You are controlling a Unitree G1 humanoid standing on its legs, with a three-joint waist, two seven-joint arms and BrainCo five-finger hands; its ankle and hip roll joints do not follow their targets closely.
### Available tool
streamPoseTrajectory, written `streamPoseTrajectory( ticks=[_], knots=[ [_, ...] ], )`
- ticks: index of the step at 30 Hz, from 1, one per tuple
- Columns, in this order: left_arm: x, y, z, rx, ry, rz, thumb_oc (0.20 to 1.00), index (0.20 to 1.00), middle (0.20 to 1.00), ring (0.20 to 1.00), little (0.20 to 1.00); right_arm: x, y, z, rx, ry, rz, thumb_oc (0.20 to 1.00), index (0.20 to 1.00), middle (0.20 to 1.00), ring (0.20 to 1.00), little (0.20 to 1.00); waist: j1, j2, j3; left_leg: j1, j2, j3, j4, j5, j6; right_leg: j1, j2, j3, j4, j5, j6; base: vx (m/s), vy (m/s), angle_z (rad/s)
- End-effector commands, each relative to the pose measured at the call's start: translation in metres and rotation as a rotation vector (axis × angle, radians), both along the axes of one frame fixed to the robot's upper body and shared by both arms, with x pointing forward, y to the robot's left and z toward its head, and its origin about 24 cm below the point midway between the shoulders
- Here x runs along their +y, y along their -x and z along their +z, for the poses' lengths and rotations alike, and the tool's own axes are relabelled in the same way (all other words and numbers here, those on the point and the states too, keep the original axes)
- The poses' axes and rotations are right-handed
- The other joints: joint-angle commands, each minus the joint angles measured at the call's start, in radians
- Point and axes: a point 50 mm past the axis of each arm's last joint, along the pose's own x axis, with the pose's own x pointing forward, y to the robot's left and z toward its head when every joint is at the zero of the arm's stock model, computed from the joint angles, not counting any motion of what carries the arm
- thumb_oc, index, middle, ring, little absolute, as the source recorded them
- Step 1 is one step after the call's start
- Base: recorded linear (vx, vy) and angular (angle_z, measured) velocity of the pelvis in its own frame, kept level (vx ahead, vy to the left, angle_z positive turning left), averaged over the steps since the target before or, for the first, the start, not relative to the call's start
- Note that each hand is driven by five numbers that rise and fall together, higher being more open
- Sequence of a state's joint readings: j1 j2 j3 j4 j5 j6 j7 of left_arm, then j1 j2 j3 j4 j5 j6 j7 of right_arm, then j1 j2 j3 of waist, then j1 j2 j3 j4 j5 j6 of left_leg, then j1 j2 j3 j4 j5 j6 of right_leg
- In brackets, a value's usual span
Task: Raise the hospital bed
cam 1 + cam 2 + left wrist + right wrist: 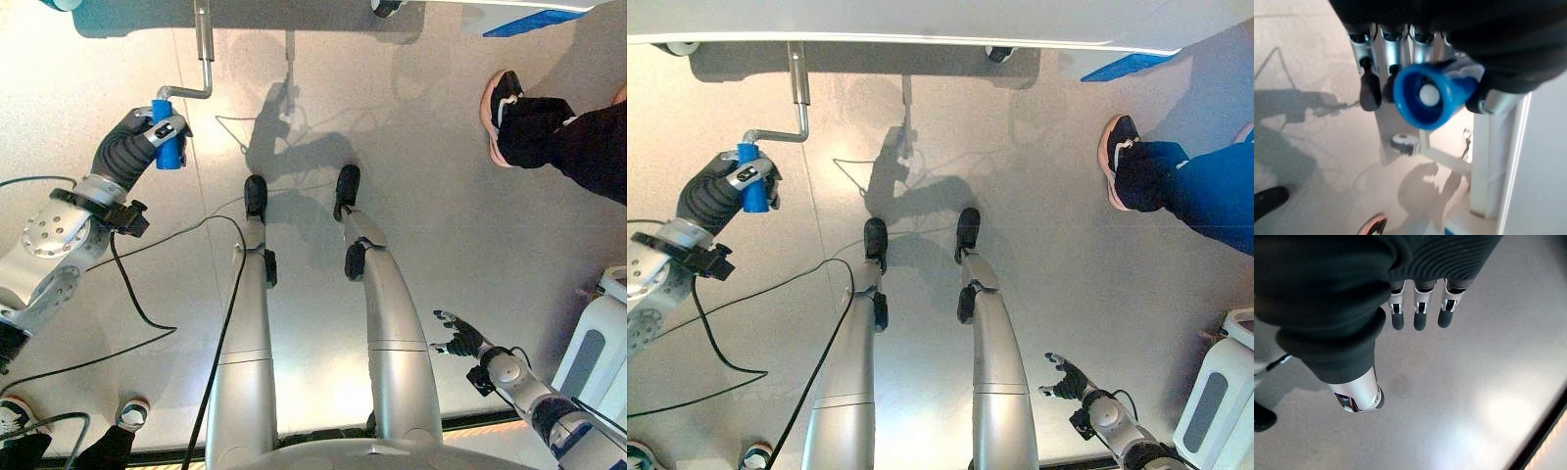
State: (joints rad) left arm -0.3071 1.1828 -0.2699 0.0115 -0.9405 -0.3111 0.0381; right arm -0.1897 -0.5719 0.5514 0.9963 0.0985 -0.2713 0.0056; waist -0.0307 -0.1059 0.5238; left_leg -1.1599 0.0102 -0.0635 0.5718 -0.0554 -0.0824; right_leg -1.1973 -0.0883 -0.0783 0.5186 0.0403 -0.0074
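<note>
The left hand (147, 132) is closed round the blue grip (167, 137) of the bed's crank, fingers and thumb wrapped about it; in the left wrist view the open end of that grip (1429, 95) faces the camera with the dark fingertips (1370, 92) curled beside it. The grip lies roughly level in the hand, out at the robot's left, above the grey floor (441, 235). From its far end a bent metal crank arm (196, 93) runs sideways and then turns forward into a straight shaft (203, 34) that goes under the edge of the bed (921, 20), which spans the far side of the scene. A bed castor (1403, 143) and white frame posts (1486, 161) show past the hand in the left wrist view. The right hand (460, 340) hangs low at the robot's right, well apart from the crank, holding nothing, its fingers (1418, 316) straight and slightly spread over bare floor. A person's dark-trousered leg and shoe (502, 110) stand on the floor at the far right, and another pair of shoes (129, 413) shows near the robot's lower left. A white and grey unit (598, 348) stands at the right edge.
</note>
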Motion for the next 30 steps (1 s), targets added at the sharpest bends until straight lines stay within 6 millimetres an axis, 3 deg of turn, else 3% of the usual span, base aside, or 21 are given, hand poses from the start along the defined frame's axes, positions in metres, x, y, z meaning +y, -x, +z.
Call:
streamPoseTrajectory(
  ticks=[1,4,12,16,21,30],
  knots=[
    [0.013,0.012,0.023,-0.215,0.049,0.081,0.200,0.200,0.200,0.200,0.200,-0.024,0.048,-0.014,0.113,0.058,-0.028,1.000,1.000,1.000,1.000,1.000,-0.009,0.046,-0.052,-0.007,-0.024,0.035,-0.023,0.034,0.028,0.044,0.006,-0.011,-0.044,0.002,0.106,0.00,0.041,-0.03],
    [0.031,0.003,0.004,-0.185,0.124,0.215,0.200,0.200,0.200,0.200,0.200,-0.024,0.042,-0.010,0.088,0.065,-0.025,1.000,1.000,1.000,1.000,1.000,-0.020,0.034,-0.047,-0.017,-0.022,0.036,0.004,0.026,0.029,0.035,0.008,-0.008,-0.033,0.000,0.104,0.01,0.034,-0.04],
    [0.048,-0.024,-0.014,-0.114,0.117,0.413,0.200,0.200,0.200,0.200,0.200,-0.024,0.030,-0.004,0.060,0.062,-0.031,1.000,1.000,1.000,1.000,1.000,-0.044,0.007,-0.041,-0.039,-0.022,0.036,0.070,0.002,0.032,0.023,0.013,-0.002,-0.021,0.002,0.107,0.01,0.045,-0.02],
    [0.050,-0.032,-0.010,-0.122,0.129,0.448,0.200,0.200,0.200,0.200,0.200,-0.023,0.027,-0.004,0.056,0.060,-0.036,1.000,1.000,1.000,1.000,1.000,-0.048,-0.002,-0.040,-0.048,-0.021,0.036,0.091,-0.013,0.036,0.017,0.017,0.001,-0.019,0.005,0.108,0.01,0.050,-0.06],
    [0.061,-0.061,-0.001,-0.056,0.068,0.586,0.200,0.200,0.200,0.200,0.200,-0.019,0.018,-0.002,0.052,0.044,-0.037,1.000,1.000,1.000,1.000,1.000,-0.083,-0.025,-0.034,-0.096,-0.019,0.043,0.200,-0.060,0.045,-0.007,0.030,0.028,-0.014,0.018,0.122,0.02,0.075,-0.11],
    [0.052,-0.093,0.007,0.043,0.035,0.688,0.200,0.200,0.200,0.200,0.200,-0.002,0.000,0.001,0.006,0.018,-0.021,1.000,1.000,1.000,1.000,1.000,-0.120,-0.048,-0.005,-0.153,-0.010,0.059,0.307,-0.118,0.051,-0.034,0.048,0.079,-0.024,0.043,0.139,0.02,0.048,-0.16]
  ],
)
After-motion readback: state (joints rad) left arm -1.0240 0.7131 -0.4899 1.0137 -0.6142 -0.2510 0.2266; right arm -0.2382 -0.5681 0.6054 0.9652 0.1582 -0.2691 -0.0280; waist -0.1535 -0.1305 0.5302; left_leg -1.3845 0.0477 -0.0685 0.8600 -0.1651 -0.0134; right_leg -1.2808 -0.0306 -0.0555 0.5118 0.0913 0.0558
